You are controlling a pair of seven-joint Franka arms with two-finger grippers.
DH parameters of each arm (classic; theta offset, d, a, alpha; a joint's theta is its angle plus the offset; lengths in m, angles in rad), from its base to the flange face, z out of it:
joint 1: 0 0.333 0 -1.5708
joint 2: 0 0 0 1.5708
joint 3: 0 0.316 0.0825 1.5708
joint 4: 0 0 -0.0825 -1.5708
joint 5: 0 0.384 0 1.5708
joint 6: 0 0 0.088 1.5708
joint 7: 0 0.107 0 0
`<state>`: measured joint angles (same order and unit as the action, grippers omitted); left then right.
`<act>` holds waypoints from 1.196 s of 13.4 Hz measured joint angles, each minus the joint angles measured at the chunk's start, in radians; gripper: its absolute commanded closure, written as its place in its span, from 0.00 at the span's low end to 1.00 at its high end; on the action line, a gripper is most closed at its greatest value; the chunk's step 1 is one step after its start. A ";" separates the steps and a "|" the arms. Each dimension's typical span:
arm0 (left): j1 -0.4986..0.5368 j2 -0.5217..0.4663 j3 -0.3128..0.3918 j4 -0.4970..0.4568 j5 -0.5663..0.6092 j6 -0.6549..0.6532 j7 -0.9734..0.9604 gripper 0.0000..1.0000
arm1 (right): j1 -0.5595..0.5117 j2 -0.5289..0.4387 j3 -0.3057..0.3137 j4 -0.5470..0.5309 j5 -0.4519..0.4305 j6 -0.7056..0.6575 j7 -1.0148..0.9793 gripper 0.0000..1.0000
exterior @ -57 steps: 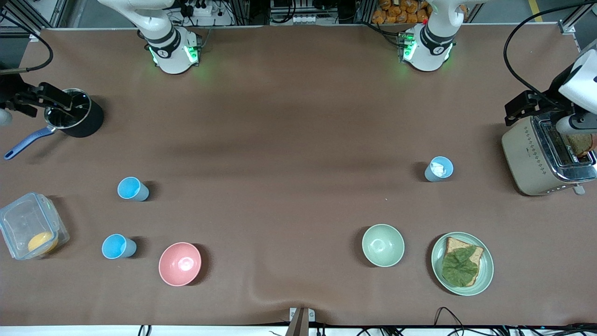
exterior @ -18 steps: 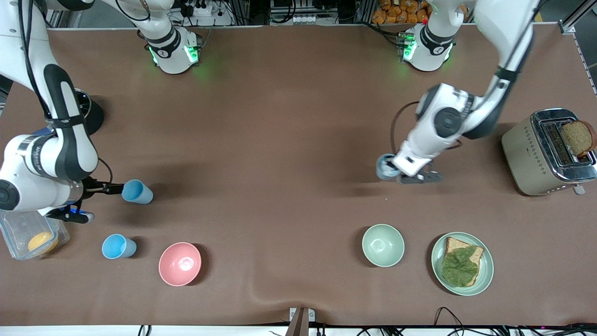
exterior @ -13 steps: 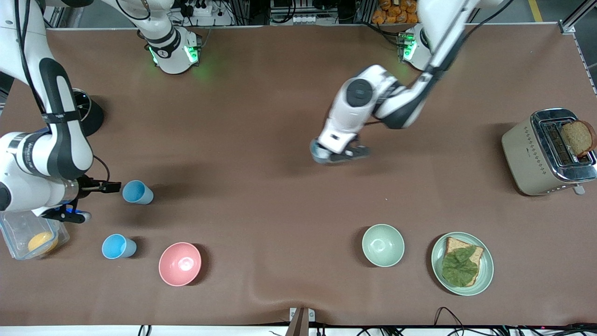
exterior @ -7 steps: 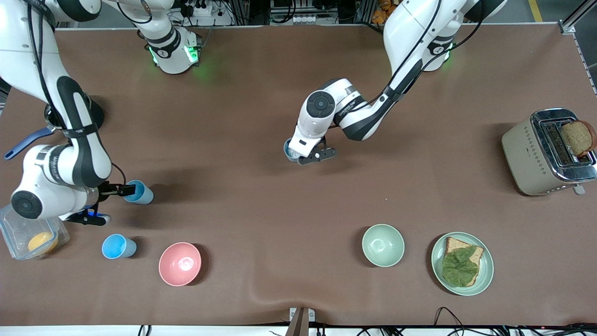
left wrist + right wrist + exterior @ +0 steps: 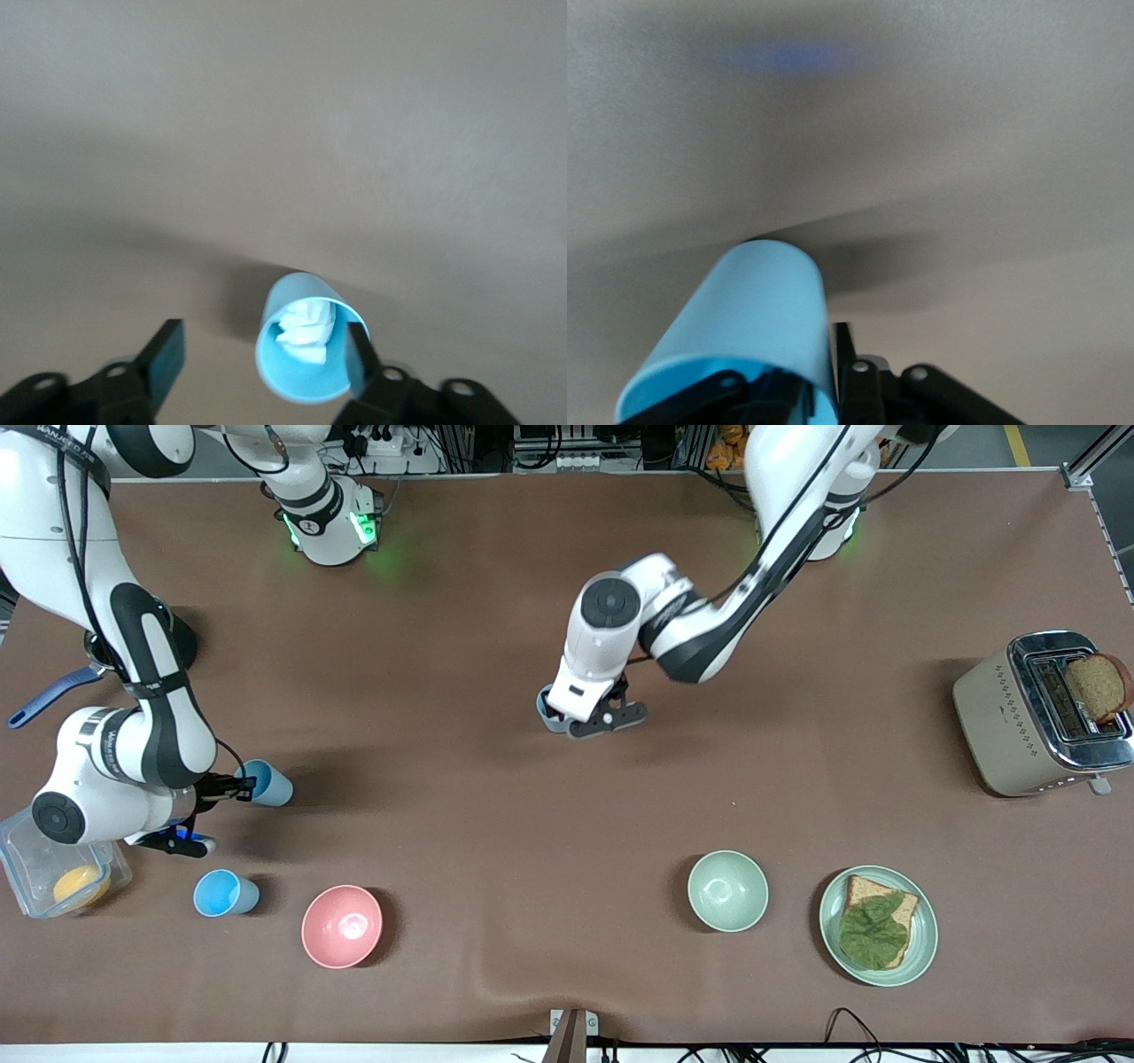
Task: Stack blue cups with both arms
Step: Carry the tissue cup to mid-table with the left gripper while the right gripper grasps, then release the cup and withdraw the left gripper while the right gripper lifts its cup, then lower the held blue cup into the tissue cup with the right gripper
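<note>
Mid-table brown mat is bare, wide passage between the arms. Pink bowl and a cup crowd the right arm's end; green bowl, plate, toaster stand well away from the left arm's end.

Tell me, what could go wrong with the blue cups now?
The open left gripper has one finger above the cup with the white scrap; coming down could tip it. The right gripper pinches only one wall of its blue cup, so that cup might slip or tilt when lifted.
</note>
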<state>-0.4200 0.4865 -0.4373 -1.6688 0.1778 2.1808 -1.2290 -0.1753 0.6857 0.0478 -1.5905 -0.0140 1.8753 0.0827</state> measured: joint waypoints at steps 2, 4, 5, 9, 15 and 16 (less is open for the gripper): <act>0.066 -0.150 0.004 0.001 0.005 -0.121 0.049 0.00 | 0.001 -0.011 0.001 0.008 0.000 -0.007 0.000 1.00; 0.169 -0.251 0.010 -0.005 0.006 -0.199 0.174 0.00 | 0.002 -0.041 0.003 0.013 0.000 -0.029 0.000 1.00; 0.228 -0.283 0.012 -0.009 0.006 -0.227 0.247 0.00 | 0.004 -0.062 0.007 0.015 0.000 -0.055 0.000 1.00; 0.424 -0.348 0.011 -0.011 0.005 -0.309 0.566 0.00 | 0.120 -0.183 0.040 0.028 0.029 -0.168 0.024 1.00; 0.497 -0.397 0.126 0.093 -0.048 -0.513 0.941 0.00 | 0.464 -0.223 0.052 0.052 0.281 -0.169 0.563 1.00; 0.489 -0.398 0.156 0.115 -0.052 -0.547 0.969 0.00 | 0.504 -0.223 0.052 0.052 0.309 -0.155 0.654 1.00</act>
<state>0.0688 0.0881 -0.2814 -1.5542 0.1261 1.6341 -0.2601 0.3284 0.4623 0.0999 -1.5390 0.2947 1.7206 0.7369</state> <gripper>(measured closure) 0.000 0.943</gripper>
